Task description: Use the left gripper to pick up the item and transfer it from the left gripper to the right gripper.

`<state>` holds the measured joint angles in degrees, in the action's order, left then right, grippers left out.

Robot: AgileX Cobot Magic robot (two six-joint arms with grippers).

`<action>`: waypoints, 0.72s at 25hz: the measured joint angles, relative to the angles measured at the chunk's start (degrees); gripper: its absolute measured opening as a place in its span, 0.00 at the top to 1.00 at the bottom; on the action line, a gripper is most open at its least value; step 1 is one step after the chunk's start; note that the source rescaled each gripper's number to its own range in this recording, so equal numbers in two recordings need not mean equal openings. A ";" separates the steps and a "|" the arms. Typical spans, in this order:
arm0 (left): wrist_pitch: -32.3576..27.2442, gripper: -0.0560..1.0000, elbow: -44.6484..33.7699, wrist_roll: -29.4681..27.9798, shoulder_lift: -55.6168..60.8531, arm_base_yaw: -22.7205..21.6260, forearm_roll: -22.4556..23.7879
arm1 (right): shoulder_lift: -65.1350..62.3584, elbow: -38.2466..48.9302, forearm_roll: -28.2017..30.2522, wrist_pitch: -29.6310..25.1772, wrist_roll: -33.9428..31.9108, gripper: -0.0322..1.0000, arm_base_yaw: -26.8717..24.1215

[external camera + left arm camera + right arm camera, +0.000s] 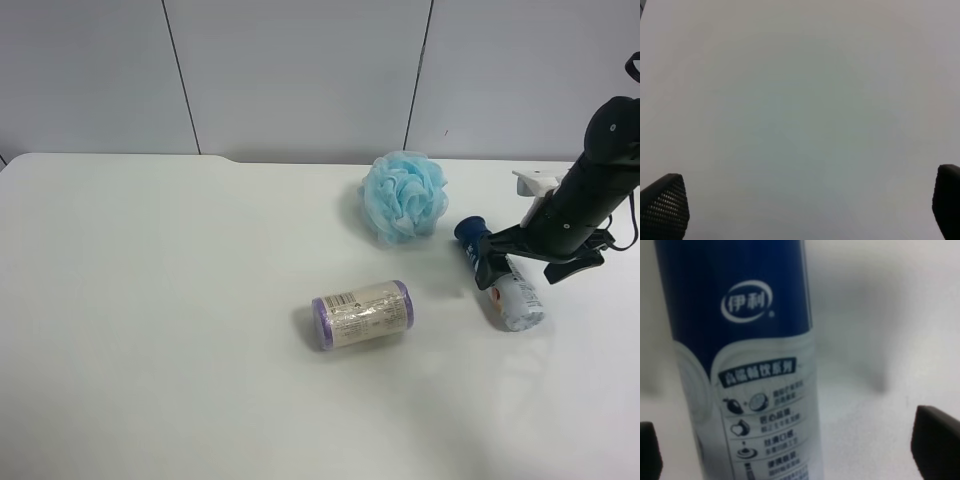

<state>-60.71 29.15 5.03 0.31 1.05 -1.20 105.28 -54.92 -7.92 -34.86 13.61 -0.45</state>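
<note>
The bottle point(508, 281) lies on the bench point(150, 330) between the right hand's point(497, 266) spread fingers point(935, 440); the left hand point(800, 210) gapes empty.

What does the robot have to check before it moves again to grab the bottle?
1. Bottle lying on the table, in view: ok.
2. Left gripper jaws open: ok.
3. Left gripper at the bottle: not ok; its camera shows only bare table.
4. Right gripper away from the bottle: not ok; its open jaws straddle it.
5. Pouf and roll apart from the bottle: ok.
6. Right jaws touching the bottle: no.
</note>
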 joint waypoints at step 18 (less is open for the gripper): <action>0.00 0.00 0.00 0.01 0.00 0.00 0.00 | -9.96 -0.94 0.00 -6.89 -0.42 0.00 0.00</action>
<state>-60.71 29.15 5.05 0.31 1.05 -1.20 95.31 -55.87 -7.92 -41.75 13.19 -0.45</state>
